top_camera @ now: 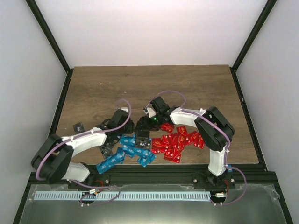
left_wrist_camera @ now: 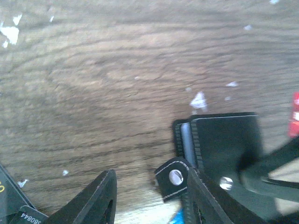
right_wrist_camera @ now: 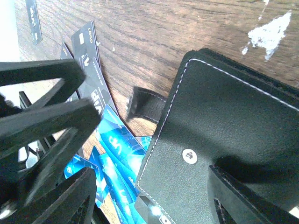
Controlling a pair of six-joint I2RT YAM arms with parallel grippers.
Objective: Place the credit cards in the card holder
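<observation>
The black card holder (top_camera: 142,136) lies on the wood between both grippers, shut, with its snap tab sticking out to one side. My left gripper (top_camera: 132,129) is open just left of it. In the left wrist view the card holder (left_wrist_camera: 224,140) shows a blue-grey strip at its edge, and the left gripper (left_wrist_camera: 154,198) has the tab against its right finger (left_wrist_camera: 210,200). My right gripper (right_wrist_camera: 156,200) is open and straddles the card holder (right_wrist_camera: 224,130). Blue credit cards (top_camera: 126,154), red ones (top_camera: 180,142) and dark ones (top_camera: 107,149) lie spread near the front edge.
One dark card (top_camera: 78,126) lies apart at the left. Blue cards (right_wrist_camera: 112,154) reach under the holder's near edge. Black frame rails border the table, and white walls stand on three sides.
</observation>
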